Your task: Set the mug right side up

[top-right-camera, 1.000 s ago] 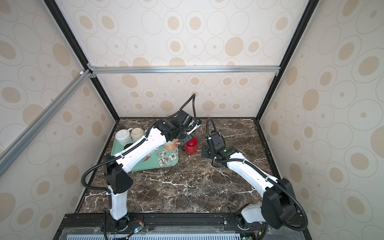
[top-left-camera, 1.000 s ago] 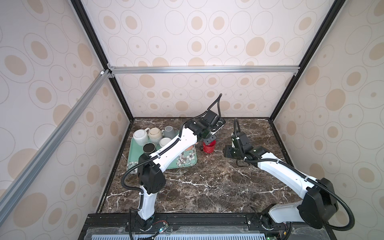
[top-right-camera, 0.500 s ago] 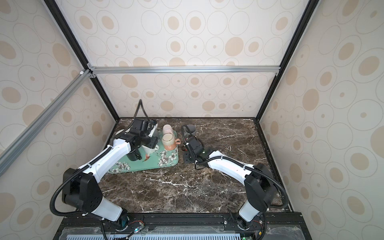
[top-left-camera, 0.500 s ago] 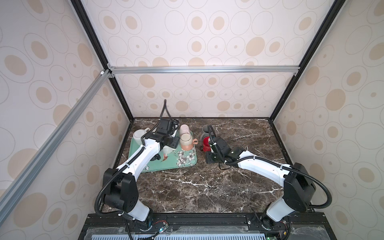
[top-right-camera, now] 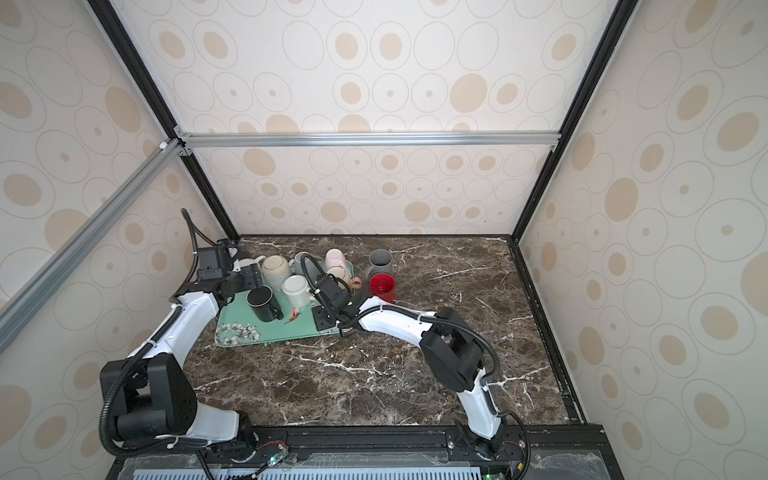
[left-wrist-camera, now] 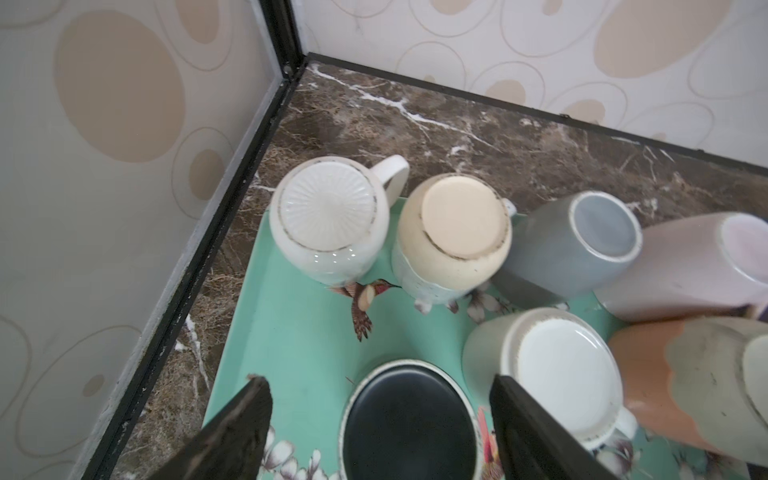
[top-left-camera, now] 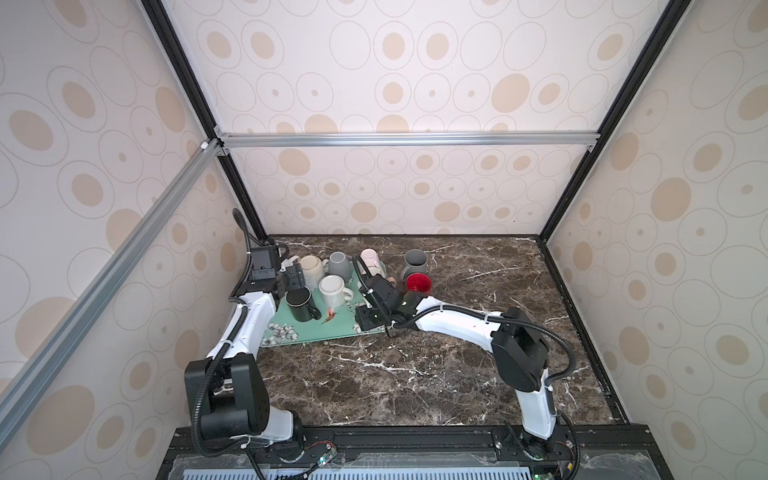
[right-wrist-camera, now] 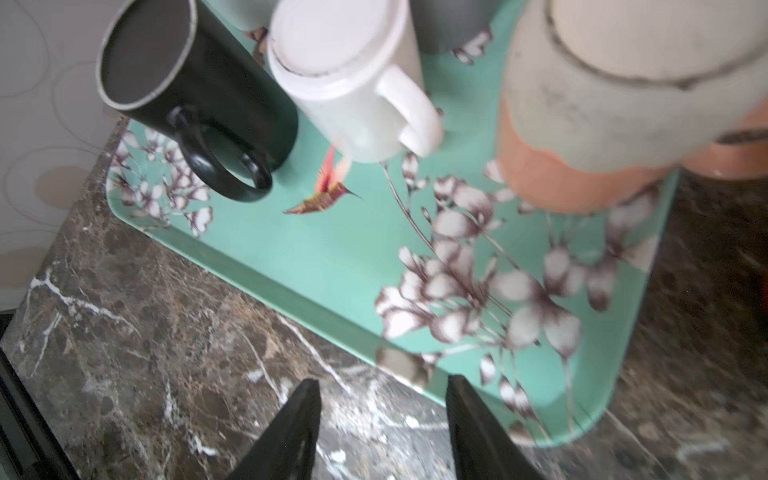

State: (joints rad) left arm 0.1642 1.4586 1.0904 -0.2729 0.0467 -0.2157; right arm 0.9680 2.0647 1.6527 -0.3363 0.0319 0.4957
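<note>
Left gripper (left-wrist-camera: 376, 380): jaws spread wide, nothing held. Hangs above the black mug (left-wrist-camera: 409, 419). One finger is over bare tray, the other over the gap toward the white mug (left-wrist-camera: 557, 374). Contact with either mug: can't tell.
Right gripper (right-wrist-camera: 382, 386): jaws partway apart, gap empty. Tips sit over the tray's near rim and the marble just beside it.
Black mug: base up on the tray (left-wrist-camera: 291, 332), front row, left side, handle toward the near edge. White mug just beside it.
Tray edges: tucked into the back-left corner of the marble tabletop (top-left-camera: 415, 374). A narrow strip of marble runs between its left rim and the black wall frame.
Open room: broad marble in front of the tray and across the right half. Mugs on the tray are packed close, with little room between them.
Tray contents, back row: white ribbed mug (left-wrist-camera: 328, 212), cream mug (left-wrist-camera: 455, 228), grey mug (left-wrist-camera: 582, 241) and pink mug (left-wrist-camera: 685, 266), all base up.
Tray contents, front row: black mug, white mug and peach-and-cream mug (left-wrist-camera: 685, 386) at the right rim, all base up.
Off tray: red mug (top-left-camera: 418, 282) mouth up on the marble just right of the tray. Charcoal mug (top-left-camera: 414, 262) mouth up just behind it.
</note>
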